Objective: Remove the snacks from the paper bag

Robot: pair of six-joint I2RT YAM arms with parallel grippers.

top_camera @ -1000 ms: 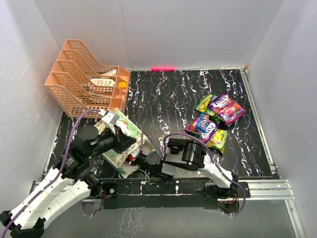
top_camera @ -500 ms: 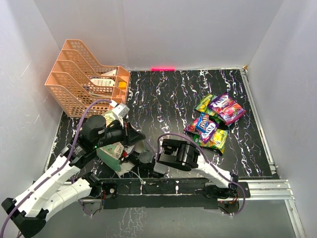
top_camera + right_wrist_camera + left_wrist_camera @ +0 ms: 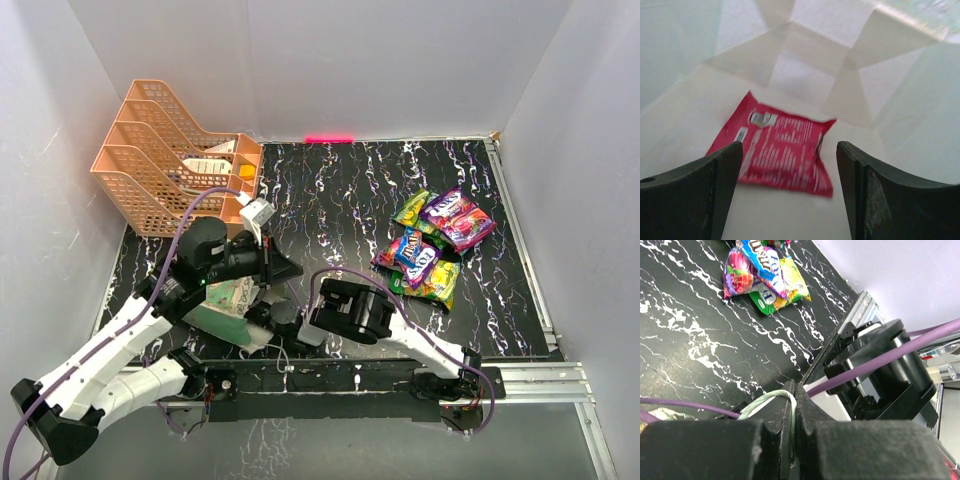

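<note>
A metal rail [image 3: 530,378] runs along the near edge, and both arms start there. Just past it, at the near left, is the bag [image 3: 222,300]. The left end effector [image 3: 794,397] is pinched tight on the bag's white string [image 3: 767,401], with no gap between its fingers. The right end effector [image 3: 789,167] is inside the bag. Its fingers are wide apart and hold nothing. A little farther in, a red packet [image 3: 780,155] lies flat on the bag's cream floor. It has small white print, too blurry to read.

The surface [image 3: 340,200] is black with thin white streaks, like marble. Farther out on the right, the snacks [image 3: 432,243] lie in a loose pile, touching and partly on top of each other, well apart from the bag. They are green, purple, pink, yellow and blue. Big letters show on the purple and blue ones, but I cannot read them for sure.

At the far left stands a peach rack [image 3: 165,170] with white cards [image 3: 215,165] in it. One card has an orange square. Plain white walls [image 3: 400,60] close the left, far and right sides. A short pink strip [image 3: 330,138] glows where the surface meets the far wall.
</note>
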